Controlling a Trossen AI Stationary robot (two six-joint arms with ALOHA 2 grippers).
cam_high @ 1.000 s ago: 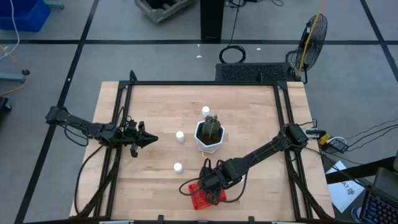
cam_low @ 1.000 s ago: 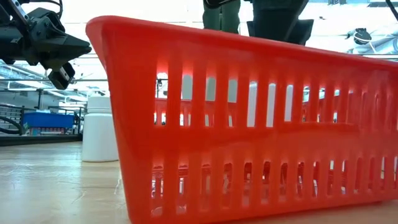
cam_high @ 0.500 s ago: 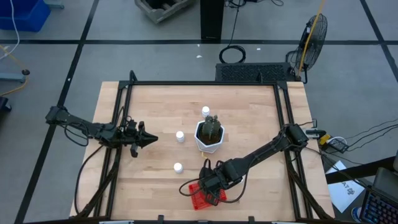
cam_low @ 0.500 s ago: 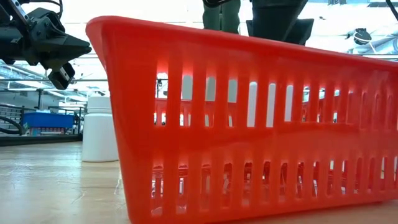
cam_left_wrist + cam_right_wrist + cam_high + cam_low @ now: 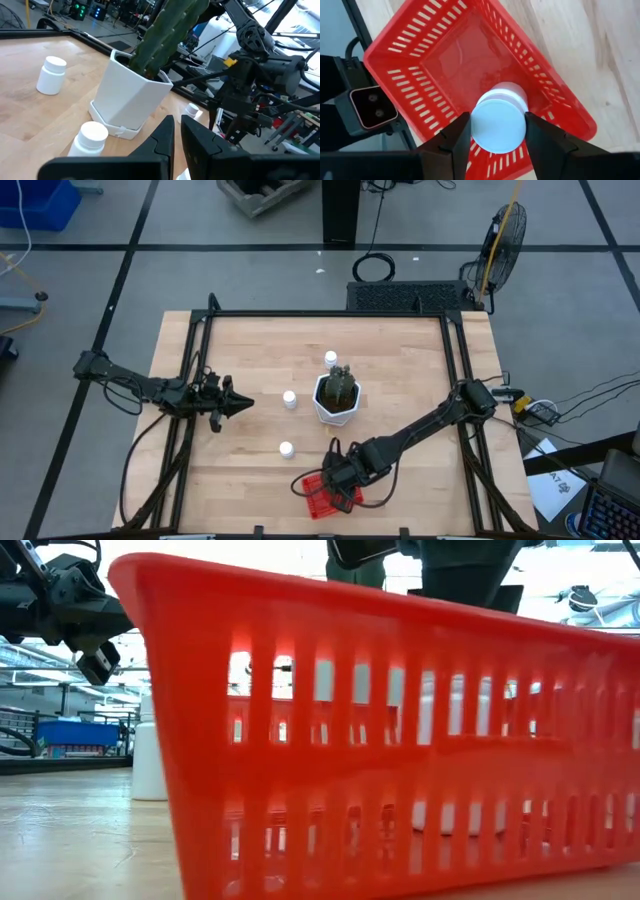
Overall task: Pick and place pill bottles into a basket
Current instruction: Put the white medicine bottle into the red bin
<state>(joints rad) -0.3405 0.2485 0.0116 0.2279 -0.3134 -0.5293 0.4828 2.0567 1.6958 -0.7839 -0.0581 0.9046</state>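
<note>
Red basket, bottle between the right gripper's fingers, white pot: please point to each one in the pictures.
red basket (image 5: pixel 427 47): right wrist view, on a slotted side wall.
bottle (image 5: pixel 498 125): right wrist view, on its round cap, between the right gripper's fingers.
white pot (image 5: pixel 131 95): left wrist view, on its side wall.

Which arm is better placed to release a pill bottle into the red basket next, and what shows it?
The right arm. Its gripper holds a pill bottle directly above the basket. The left gripper hangs far across the table, holding no bottle.
</note>
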